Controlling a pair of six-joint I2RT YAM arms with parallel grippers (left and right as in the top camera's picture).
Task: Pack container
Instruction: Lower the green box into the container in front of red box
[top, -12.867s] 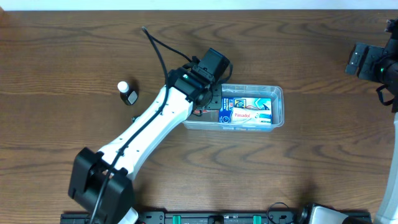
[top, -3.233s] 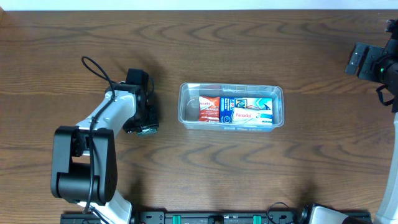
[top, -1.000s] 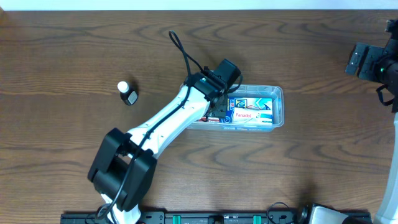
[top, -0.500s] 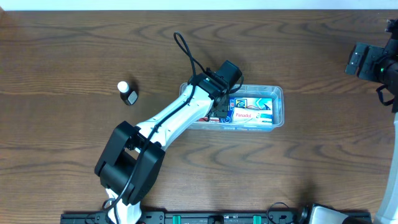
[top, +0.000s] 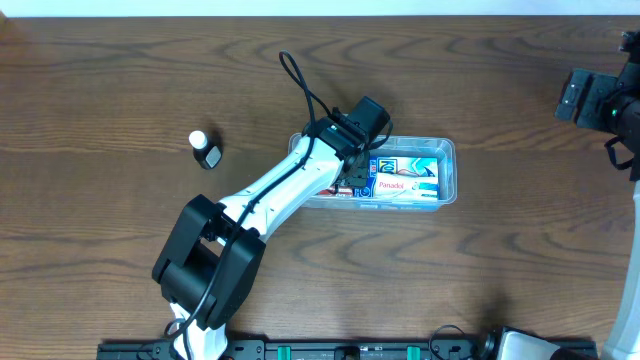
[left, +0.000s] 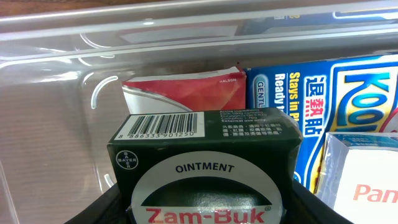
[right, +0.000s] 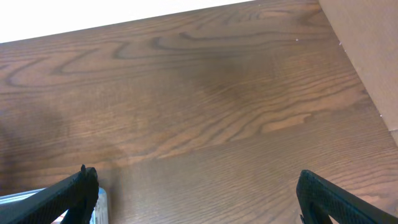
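The container (top: 448, 150) is a clear rectangular tub at the table's middle; its wall also shows in the left wrist view (left: 62, 93). My left gripper (top: 352, 175) is over its left end, shut on a dark green Zam-Buk ointment box (left: 205, 155) held low inside the tub. Behind that box lies a red box (left: 186, 93). To its right are a blue box (left: 348, 106) and a white Panadol box (top: 395, 186). My right gripper (top: 600, 100) is at the far right edge, open and empty (right: 199, 193).
A small dark bottle with a white cap (top: 206, 151) stands on the wooden table left of the tub. The left arm's cable loops above the tub's left end (top: 295, 75). A corner of the tub shows at the right wrist view's lower left (right: 99, 202).
About three seconds ago my left gripper was at the table's left side; it has since moved to the tub's left end. In the last half second nothing has moved.
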